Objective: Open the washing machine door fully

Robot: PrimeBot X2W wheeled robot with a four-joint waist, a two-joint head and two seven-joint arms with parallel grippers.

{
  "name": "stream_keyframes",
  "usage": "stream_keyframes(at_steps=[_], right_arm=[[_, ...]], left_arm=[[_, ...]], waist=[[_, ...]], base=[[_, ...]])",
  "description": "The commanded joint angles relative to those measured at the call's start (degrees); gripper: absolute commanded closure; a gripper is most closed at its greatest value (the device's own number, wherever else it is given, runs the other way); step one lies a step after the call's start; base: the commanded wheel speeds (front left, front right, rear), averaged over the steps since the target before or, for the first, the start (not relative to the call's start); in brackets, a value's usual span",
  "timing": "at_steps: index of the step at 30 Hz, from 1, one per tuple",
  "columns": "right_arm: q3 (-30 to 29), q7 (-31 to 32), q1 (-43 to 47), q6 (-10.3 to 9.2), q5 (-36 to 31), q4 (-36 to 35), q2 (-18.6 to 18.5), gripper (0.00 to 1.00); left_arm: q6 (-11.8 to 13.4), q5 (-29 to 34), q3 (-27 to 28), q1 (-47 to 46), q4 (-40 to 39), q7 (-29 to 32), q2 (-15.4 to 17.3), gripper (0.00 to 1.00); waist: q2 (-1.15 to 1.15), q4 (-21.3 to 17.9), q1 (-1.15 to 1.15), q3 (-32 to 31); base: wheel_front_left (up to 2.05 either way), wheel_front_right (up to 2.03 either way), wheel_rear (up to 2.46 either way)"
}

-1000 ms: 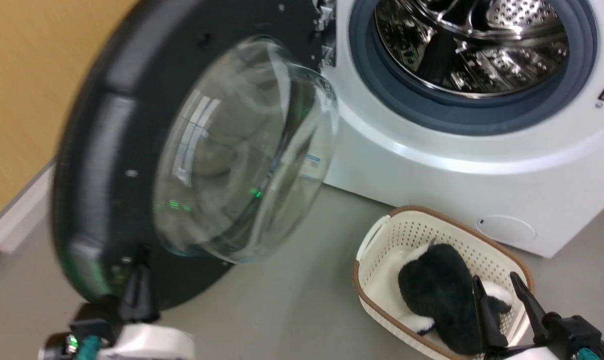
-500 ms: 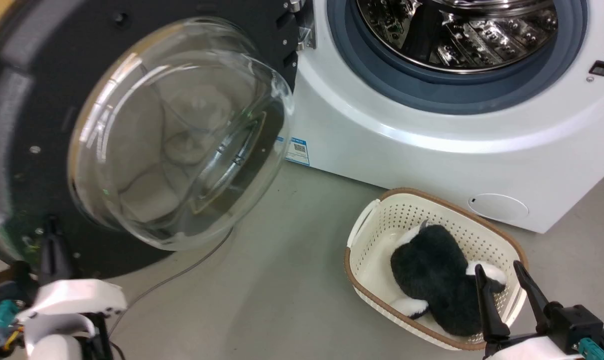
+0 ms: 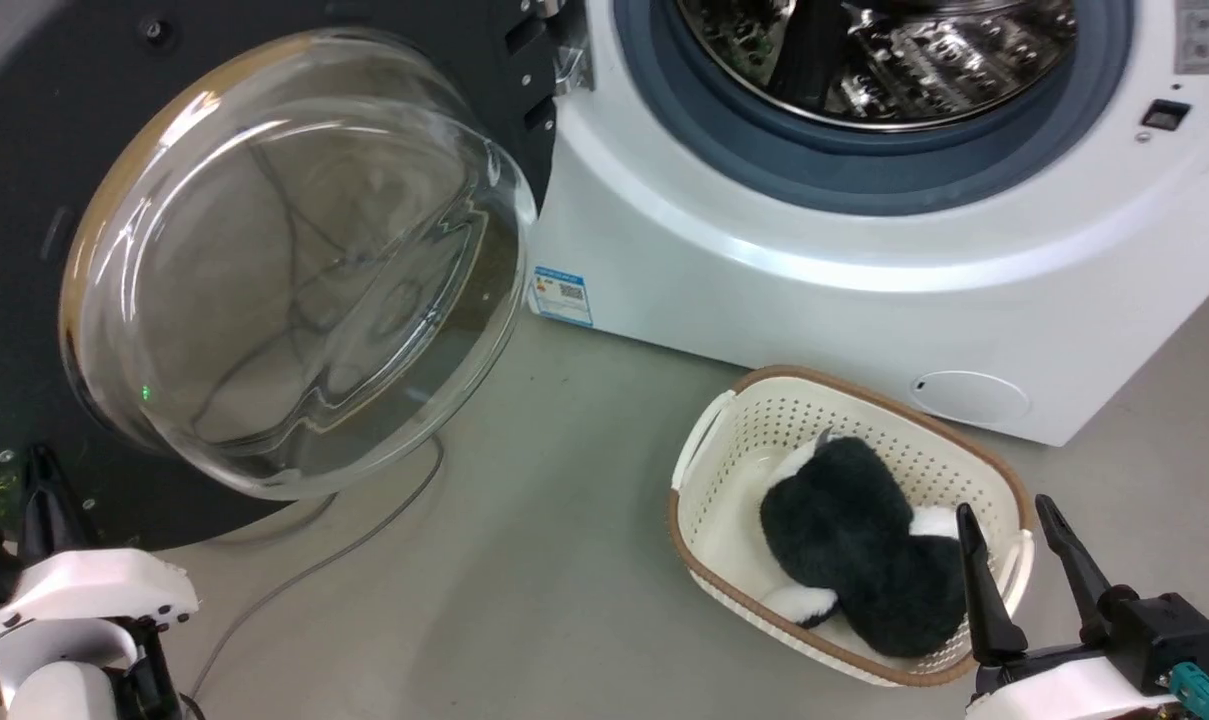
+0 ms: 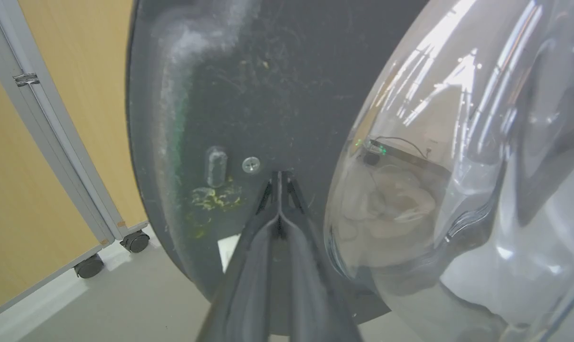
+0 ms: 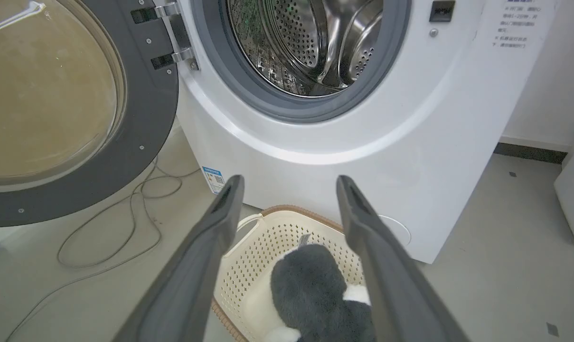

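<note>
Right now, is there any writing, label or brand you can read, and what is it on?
No text reads word for word.
Blue-edged sticker, low on the front of the washing machine: a code square and print, too small to read.
Printed notice, upper right of the machine's front: several lines, too small and blurred to read.
No brand name can be made out.

No wording legible anywhere. Small blue-edged sticker on washing machine, lower left corner of white front panel, just right of door hinge side: white field, dark square code-like patch, print too small to read. Printed notice on upper right of front panel, beside drum opening: several short lines of fine grey characters, unreadable. Grey label at same corner in head view, blurred. No brand or number made out.
</note>
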Motion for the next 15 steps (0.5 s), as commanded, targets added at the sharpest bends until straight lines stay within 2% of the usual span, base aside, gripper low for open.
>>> stream_keyframes(at_steps=[1,6,15], right_arm=[[0.0,-0.2,-0.8,0.05,-0.4,-0.4,0.1,0.00],[0.1,-0.2,0.1,0.05,0.0,-0.7,0.2,0.00],[-0.5,-0.2,2.5,0.05,2.5,-1.1,0.2,0.00]], left_arm=[[-0.2,0.5,0.5,-0.6,0.3,-0.1,0.3,1.00],[-1.6,1.9,0.8,1.0,-0.9,-0.1,0.0,1.00],[-4.1,4.3,-1.2,7.0,-9.6,-0.1,-1.6,1.00]], waist=[[0.00,-0.4,0.00,-0.6],[0.00,-1.3,0.00,-2.8],[0.00,-2.3,0.00,-8.0]], base=[[0.00,0.00,0.00],[0.00,0.00,0.00],[0.00,0.00,0.00]])
